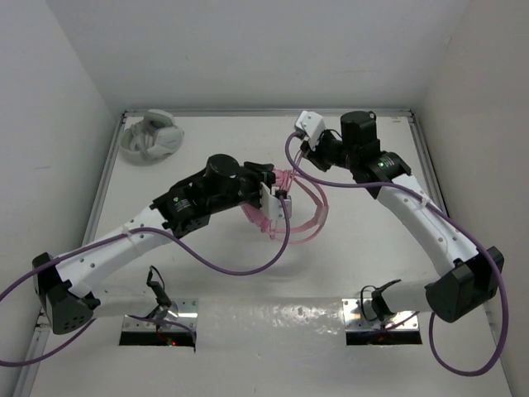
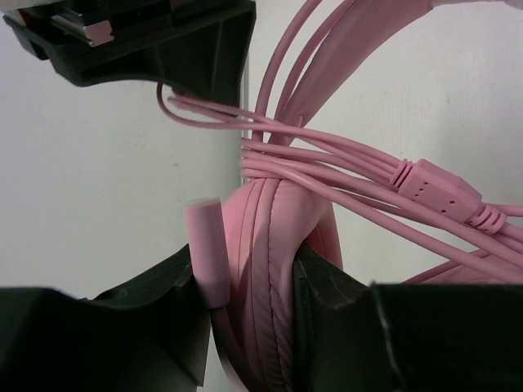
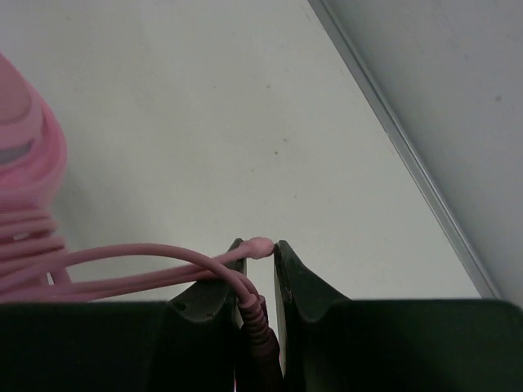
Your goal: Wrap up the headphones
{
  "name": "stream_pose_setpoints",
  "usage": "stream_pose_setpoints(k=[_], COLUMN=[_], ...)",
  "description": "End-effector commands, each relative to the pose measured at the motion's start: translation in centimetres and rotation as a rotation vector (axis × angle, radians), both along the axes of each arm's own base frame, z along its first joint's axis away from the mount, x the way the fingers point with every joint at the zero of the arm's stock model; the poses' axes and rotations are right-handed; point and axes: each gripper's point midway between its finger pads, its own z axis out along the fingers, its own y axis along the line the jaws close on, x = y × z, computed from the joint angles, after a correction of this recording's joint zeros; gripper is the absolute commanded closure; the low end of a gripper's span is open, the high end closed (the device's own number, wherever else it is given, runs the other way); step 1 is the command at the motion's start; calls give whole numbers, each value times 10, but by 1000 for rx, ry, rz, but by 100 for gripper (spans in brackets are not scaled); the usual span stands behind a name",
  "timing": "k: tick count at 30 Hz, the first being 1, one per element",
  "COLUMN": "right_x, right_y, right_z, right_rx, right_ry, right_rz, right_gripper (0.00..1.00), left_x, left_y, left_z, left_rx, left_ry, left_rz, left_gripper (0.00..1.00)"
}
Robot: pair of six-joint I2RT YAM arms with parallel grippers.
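Note:
The pink headphones [image 1: 281, 207] are held up over the middle of the table, and the thin pink cable [image 1: 318, 213] hangs off them in loops. My left gripper [image 1: 275, 201] is shut on them: in the left wrist view its jaws [image 2: 249, 273] clamp a padded earcup [image 2: 274, 245] and a pink stub [image 2: 204, 245]. Several turns of cable [image 2: 286, 155] cross the headband above the jaws, with an inline control [image 2: 437, 192] to the right. My right gripper [image 1: 304, 149], further back, is shut on the cable's plug end [image 3: 261, 245]; the headphones show at that view's left edge [image 3: 24, 163].
Grey-white headphones [image 1: 153, 136] lie at the back left corner. Raised table rims run along the back [image 1: 264, 112] and the right side [image 3: 409, 155]. A black gripper-like part [image 2: 139, 41] sits close above the headphones in the left wrist view.

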Motion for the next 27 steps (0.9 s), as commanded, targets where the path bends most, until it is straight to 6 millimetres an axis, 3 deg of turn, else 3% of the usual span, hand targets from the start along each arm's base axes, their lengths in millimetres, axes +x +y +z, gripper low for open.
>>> stream_pose_setpoints(k=[1, 6, 11, 12, 13, 18, 23, 27], right_x=[39, 33, 22, 20, 15, 5, -5, -11], right_y=[-12, -5, -21, -24, -28, -41, -49, -60], right_z=[57, 32, -19, -22, -39, -66, -88, -106], right_rx=[148, 152, 62, 59, 45, 79, 83, 93], right_ry=[-198, -162, -45, -43, -12, 48, 106, 150], right_rz=[-87, -45, -94, -101, -108, -174, -204, -261], right_gripper=[92, 78, 69, 67, 65, 51, 45, 43], left_x=[-54, -48, -41, -40, -38, -27, -12, 14], left_y=[-17, -19, -12, -10, -8, 5, 19, 40], left_z=[19, 34, 46, 50, 51, 53, 51, 45], left_rx=[-82, -185, -276, -289, -310, -370, -429, -468], left_ry=[108, 159, 252, 264, 295, 368, 413, 425], left_rz=[-223, -161, -74, -62, -33, 74, 194, 341], left_gripper=[100, 100, 100, 100, 100, 100, 100, 100])
